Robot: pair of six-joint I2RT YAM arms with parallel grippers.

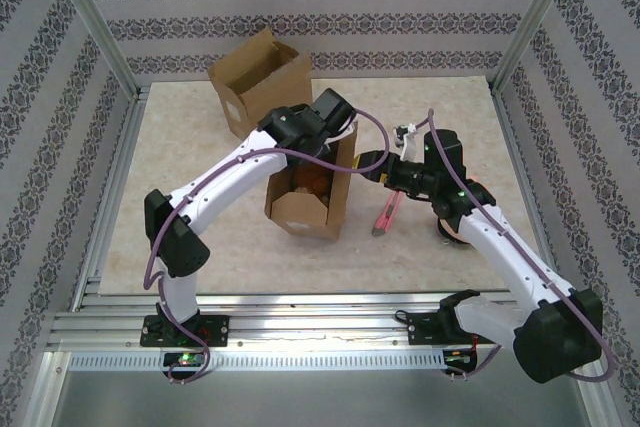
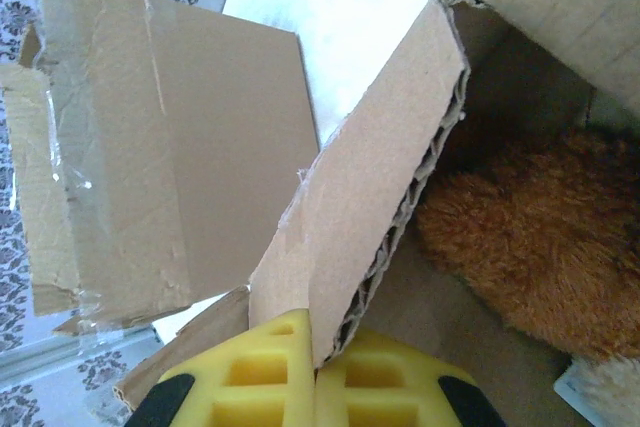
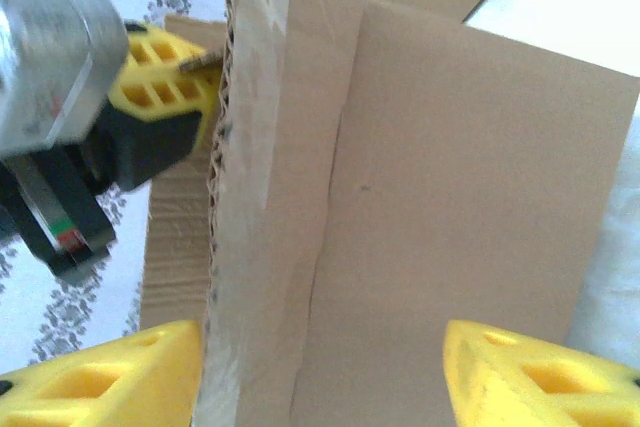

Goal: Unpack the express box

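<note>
The express box [image 1: 310, 197] stands open mid-table, a brown plush toy [image 2: 530, 237] lying inside it. My left gripper [image 2: 318, 347] is shut on the edge of one raised cardboard flap [image 2: 370, 187]; from above it [image 1: 340, 132] sits at the box's far top rim. My right gripper [image 3: 325, 367] is open at the box's right side [image 1: 365, 160], its yellow fingers wide apart on either side of a taped flap [image 3: 450, 197]. The left finger lies close against that flap's corrugated edge. The other arm's yellow fingers [image 3: 165, 97] show just beyond that flap.
A second opened cardboard box [image 1: 262, 82] sits at the back left of the mat. A red box cutter [image 1: 387, 215] lies on the mat right of the express box, under my right arm. Patterned walls and metal posts enclose the table.
</note>
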